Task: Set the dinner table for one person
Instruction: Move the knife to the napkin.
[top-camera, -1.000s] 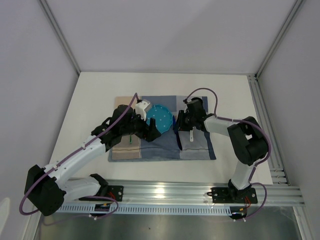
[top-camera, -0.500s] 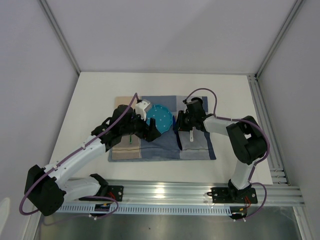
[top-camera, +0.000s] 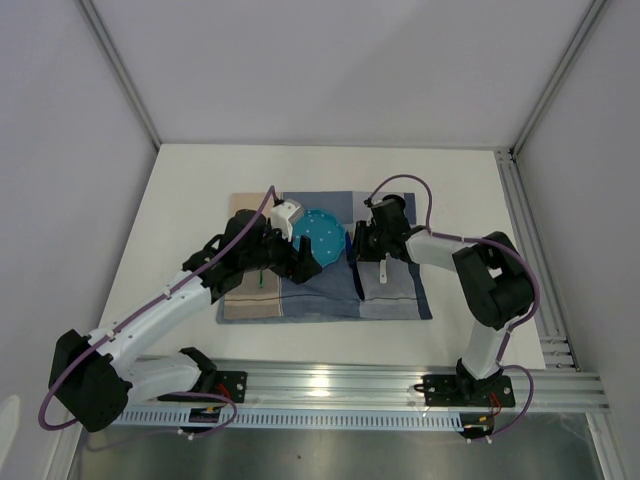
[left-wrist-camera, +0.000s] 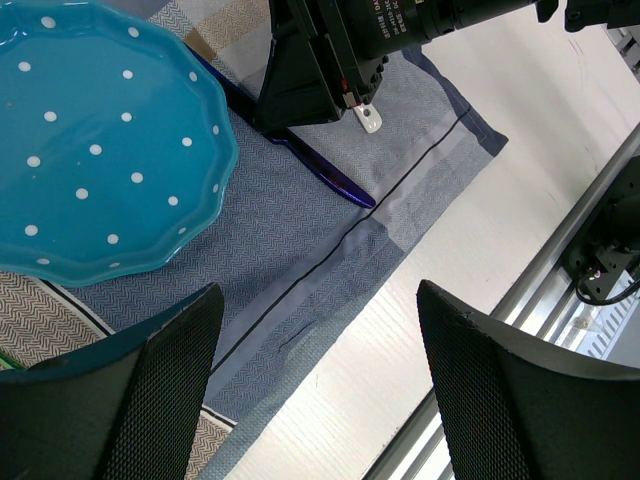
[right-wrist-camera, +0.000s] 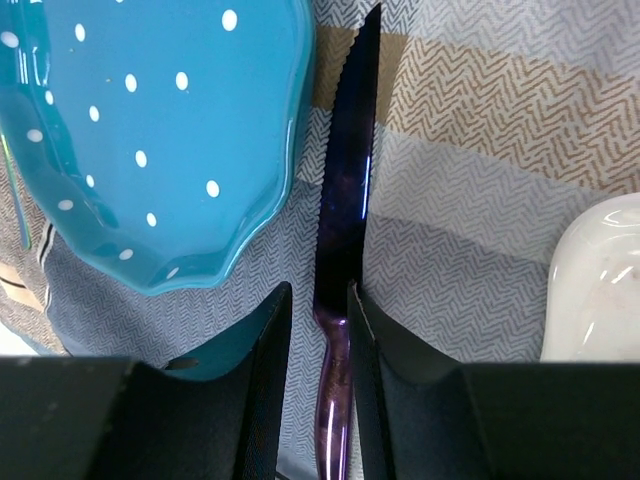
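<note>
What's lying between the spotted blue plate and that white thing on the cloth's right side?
A dark purple knife, flat on the checked placemat alongside the plate; the right wrist view shows it best.

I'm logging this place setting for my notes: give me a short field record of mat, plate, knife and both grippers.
mat: checked cloth, flat on table
plate: teal, white dots, on mat
knife: purple, on mat beside plate
left gripper: open, above mat near plate
right gripper: jaws straddle knife handle, grip unclear
</note>
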